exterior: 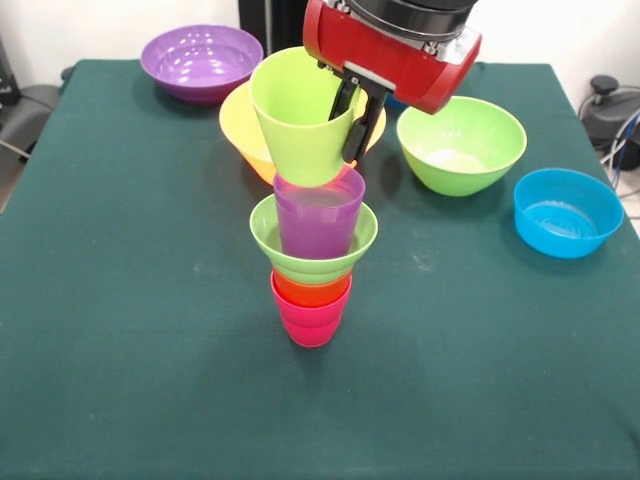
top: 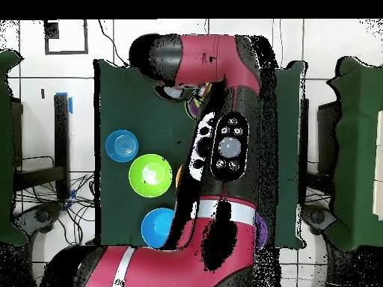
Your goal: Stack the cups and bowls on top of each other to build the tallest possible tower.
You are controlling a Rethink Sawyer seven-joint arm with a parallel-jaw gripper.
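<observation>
Dark green table cloth, white wall behind, cables at edges, my gripper pinching lime green cup rim just above purple cup topping the tower mid-table, overhead my arm hides the stack, orange-yellow bowl mostly covered.

A: Tower: red-pink, orange, lime, purple. Lime cup above it.
B: Bowls: purple, lime, blue, orange-yellow. Counter dark green, arm red.
</observation>
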